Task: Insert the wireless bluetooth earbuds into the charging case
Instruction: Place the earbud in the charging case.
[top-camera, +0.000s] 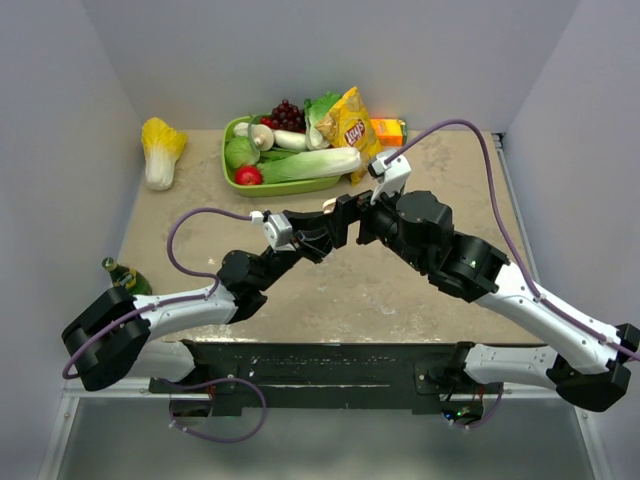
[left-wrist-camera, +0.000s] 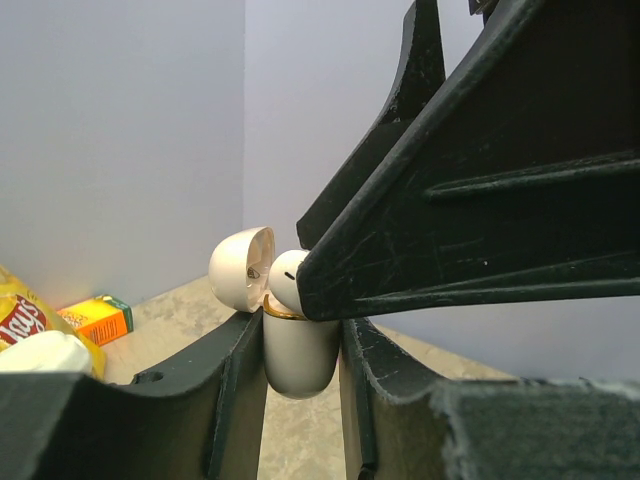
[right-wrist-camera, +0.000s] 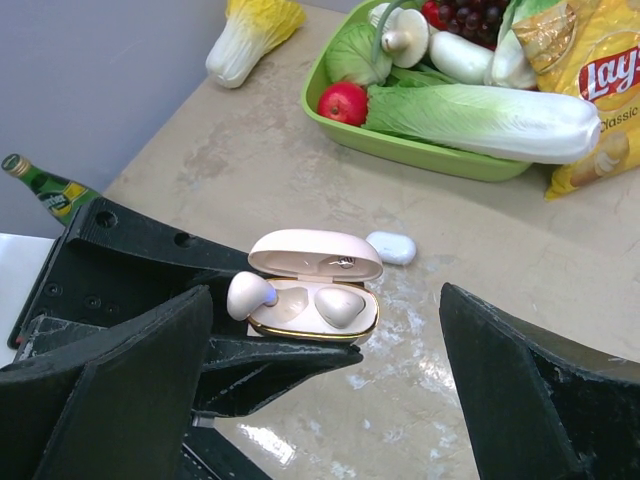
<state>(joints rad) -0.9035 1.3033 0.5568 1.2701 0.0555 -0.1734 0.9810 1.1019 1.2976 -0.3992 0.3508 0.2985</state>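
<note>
My left gripper (left-wrist-camera: 300, 395) is shut on the charging case (left-wrist-camera: 298, 350), holding it upright above the table with its lid (left-wrist-camera: 240, 268) open. In the right wrist view the case (right-wrist-camera: 300, 333) shows a beige inside. One earbud (right-wrist-camera: 340, 305) sits in its right well. The other earbud (right-wrist-camera: 248, 295) is perched tilted on the left rim, half out; it also shows in the left wrist view (left-wrist-camera: 285, 280). My right gripper (right-wrist-camera: 325, 400) is open and empty, its jaws wide on either side of the case, one finger (left-wrist-camera: 480, 200) right over the earbud. The two grippers meet mid-table (top-camera: 345, 225).
A small white oval piece (right-wrist-camera: 392, 248) lies on the table behind the case. A green tray (right-wrist-camera: 420, 160) of vegetables, a Lay's bag (top-camera: 350, 130) and an orange box (top-camera: 390, 130) stand at the back. A cabbage (top-camera: 160, 150) lies far left, a green bottle (top-camera: 125, 275) near left.
</note>
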